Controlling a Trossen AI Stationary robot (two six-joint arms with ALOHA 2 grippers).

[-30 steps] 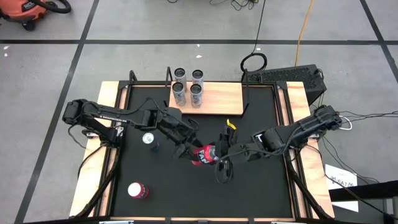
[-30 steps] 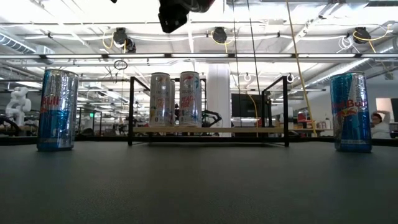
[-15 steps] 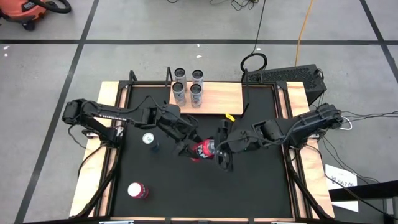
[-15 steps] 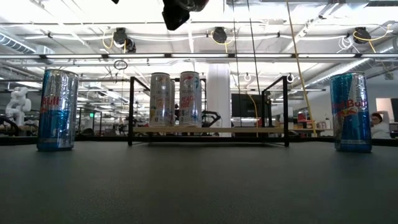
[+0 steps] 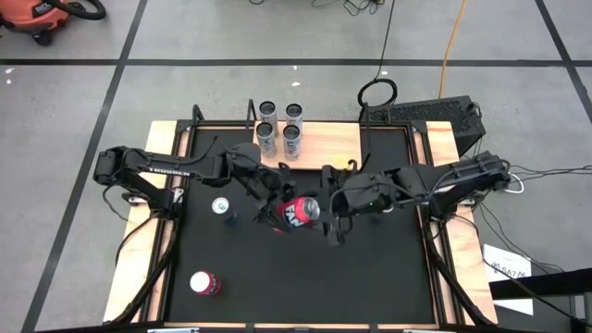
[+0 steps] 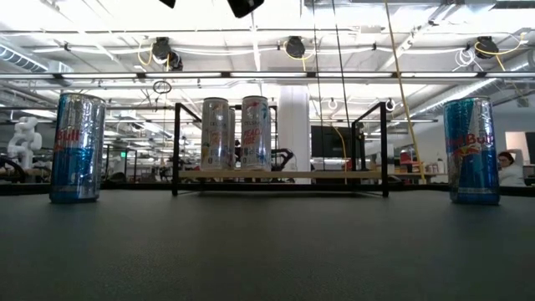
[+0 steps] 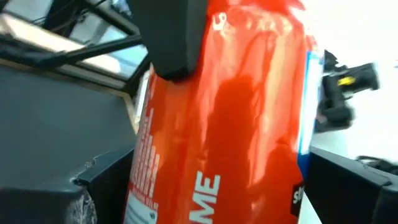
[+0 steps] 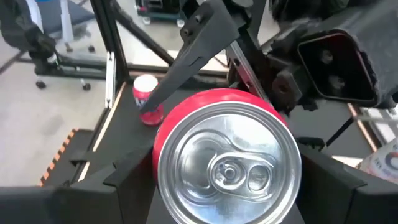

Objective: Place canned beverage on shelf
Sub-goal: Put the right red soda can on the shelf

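A red can (image 5: 298, 211) is held in the air over the table's middle, lying on its side with its silver top (image 8: 229, 165) toward the right arm. My left gripper (image 5: 276, 207) is open around it from the left. My right gripper (image 5: 324, 211) has its fingers on either side of the can's top end, and I cannot tell whether they touch it. The light-wood shelf (image 5: 324, 146) stands at the far edge with several cans (image 5: 279, 129) upright on its left part. My left gripper has the red can's side wall (image 7: 155, 186) between its two open fingers (image 7: 81, 193), toward the can's bottom end. The fingers come about level from the table's left and lie along the can. The can is lifted clear and lies roughly level, its top away from this gripper.
A silver-topped can (image 5: 222, 207) stands on the table left of the grippers and a white-topped red can (image 5: 204, 283) near the front left; it also shows in the right wrist view (image 8: 146, 93). In the low view two blue cans (image 6: 77, 148) (image 6: 472, 150) flank the shelf (image 6: 280, 176).
The red can has been carried up, and it has tipped so that its top faces the right arm. My right gripper has risen and moved toward the far edge with the can, its fingers on either side of the top end.
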